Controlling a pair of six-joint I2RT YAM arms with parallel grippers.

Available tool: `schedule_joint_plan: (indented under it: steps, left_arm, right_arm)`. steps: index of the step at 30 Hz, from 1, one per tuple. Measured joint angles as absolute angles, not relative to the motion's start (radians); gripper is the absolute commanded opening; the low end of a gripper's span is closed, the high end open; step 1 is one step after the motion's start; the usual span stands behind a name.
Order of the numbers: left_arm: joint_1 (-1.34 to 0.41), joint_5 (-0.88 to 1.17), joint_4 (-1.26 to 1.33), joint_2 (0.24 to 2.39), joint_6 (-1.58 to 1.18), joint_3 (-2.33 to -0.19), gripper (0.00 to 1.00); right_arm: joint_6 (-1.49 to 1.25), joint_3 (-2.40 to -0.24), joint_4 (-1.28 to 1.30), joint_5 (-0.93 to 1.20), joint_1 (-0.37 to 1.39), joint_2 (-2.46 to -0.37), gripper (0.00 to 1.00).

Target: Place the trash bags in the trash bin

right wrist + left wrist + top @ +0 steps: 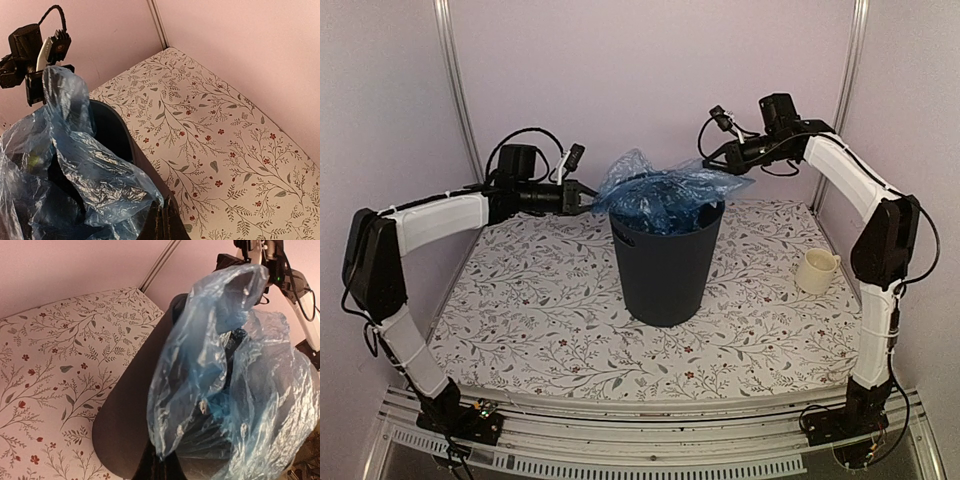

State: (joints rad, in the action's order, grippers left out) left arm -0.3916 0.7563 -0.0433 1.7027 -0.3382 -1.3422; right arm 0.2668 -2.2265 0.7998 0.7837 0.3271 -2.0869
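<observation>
Nearest the top camera, the left arm's base and the right arm's base are sitting bolted at the near edge of the flower-patterned surface, at 7 and 5 o'clock in that view.

The trash bin is standing upright at about the middle of the surface. The light-blue trash bag is lying across its mouth. Part of the bag is sinking inside, part is bunching up above the rim, and loose film is spilling past the rim at 9 and at 3 o'clock.

The left hand is reaching in level from 9 o'clock of the rim and meeting the bag's edge. In the left wrist view its fingers are lying pressed together at the bottom edge, with the film seeming to run down between them, so it appears to be pinching the bag.

The right hand is reaching in from 2 o'clock, just above the rim. In the right wrist view its fingers are likewise closed against each other, with a corner of the bag ending right at them. It is apparently gripping the film too, though the contact itself is hard to make out.

A cream mug is standing at 3 o'clock of the bin, well apart from it, near the right arm.
</observation>
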Motion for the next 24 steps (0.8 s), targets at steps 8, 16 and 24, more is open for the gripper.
schedule_joint_plan:
  steps: [8, 16, 24]
  left_arm:
    - [-0.388, 0.815, -0.040, 1.786, -0.376, -1.353, 0.00]
    - [-0.388, 0.855, -0.022, 1.751, -0.397, -1.299, 0.00]
    - [-0.387, 0.868, -0.084, 1.659, -0.388, -1.266, 0.20]
  right_arm:
    - [0.235, -2.194, 0.799, 0.763, 0.326, -2.141, 0.02]
    - [0.238, -2.090, 0.803, 0.838, 0.326, -2.135, 0.04]
    - [0.246, -2.042, 0.823, 0.902, 0.326, -2.082, 0.10]
